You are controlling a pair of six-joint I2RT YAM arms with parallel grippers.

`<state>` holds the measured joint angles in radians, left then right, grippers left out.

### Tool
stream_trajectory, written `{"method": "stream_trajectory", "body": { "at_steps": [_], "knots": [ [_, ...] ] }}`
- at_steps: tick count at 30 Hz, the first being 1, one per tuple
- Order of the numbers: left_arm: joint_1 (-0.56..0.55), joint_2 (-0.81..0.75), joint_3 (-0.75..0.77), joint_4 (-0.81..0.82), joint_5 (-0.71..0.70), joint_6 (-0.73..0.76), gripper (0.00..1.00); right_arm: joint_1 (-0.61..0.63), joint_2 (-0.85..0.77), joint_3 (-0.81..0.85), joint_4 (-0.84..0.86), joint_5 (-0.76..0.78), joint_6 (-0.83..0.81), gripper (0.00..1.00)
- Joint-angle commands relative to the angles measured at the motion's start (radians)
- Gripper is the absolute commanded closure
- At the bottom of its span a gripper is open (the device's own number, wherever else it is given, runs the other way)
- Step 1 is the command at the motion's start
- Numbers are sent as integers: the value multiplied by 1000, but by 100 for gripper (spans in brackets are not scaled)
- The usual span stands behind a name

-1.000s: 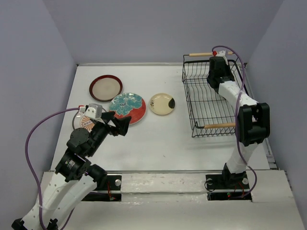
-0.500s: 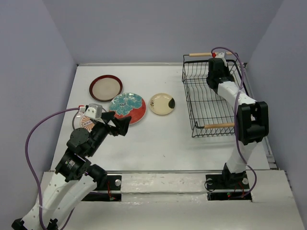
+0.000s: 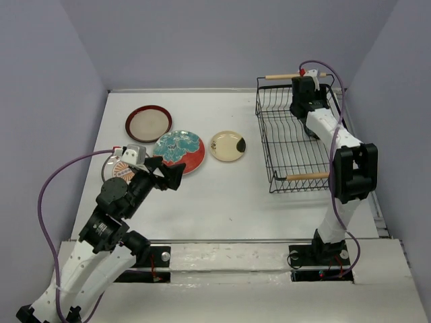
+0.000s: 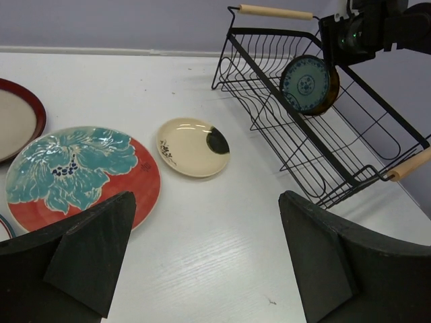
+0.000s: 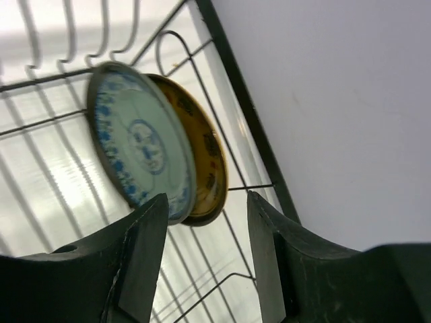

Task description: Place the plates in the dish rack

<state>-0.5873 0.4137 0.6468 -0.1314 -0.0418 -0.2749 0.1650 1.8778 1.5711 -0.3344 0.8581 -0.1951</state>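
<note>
The right gripper hangs with its fingers apart and empty. It is just above the round blue patterned plate, which stands on edge at the far end of the rectangular black wire dish rack, close against the round yellow patterned plate. I judge the step is to leave this plate seated, so a good exit goes straight up, clear of its rim, and neither plate tips. The right arm reaches long over the rack, wrist bent down. The left gripper, wide and empty, hovers well left of the rack, near the red-and-teal floral plate.
</note>
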Motion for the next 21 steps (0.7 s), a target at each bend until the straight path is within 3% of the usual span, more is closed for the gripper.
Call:
{"method": "stream_trajectory", "body": {
  "at_steps": [1, 5, 11, 16, 21],
  "knots": [
    [4, 20, -4, 44, 7, -7, 1, 89, -100, 105, -93, -70, 88, 44],
    [4, 19, -3, 42, -3, -7, 1, 270, -163, 177, -156, -198, 164, 46],
    [6, 2, -3, 35, -29, -9, 1, 481, -129, 292, -213, -462, 387, 54],
    [7, -22, 2, 26, -62, -10, 1, 605, -1, 333, -204, -473, 633, 63],
    [17, -53, 5, 19, -105, -12, 1, 665, 0, 158, -92, -271, 992, 67]
  ]
}}
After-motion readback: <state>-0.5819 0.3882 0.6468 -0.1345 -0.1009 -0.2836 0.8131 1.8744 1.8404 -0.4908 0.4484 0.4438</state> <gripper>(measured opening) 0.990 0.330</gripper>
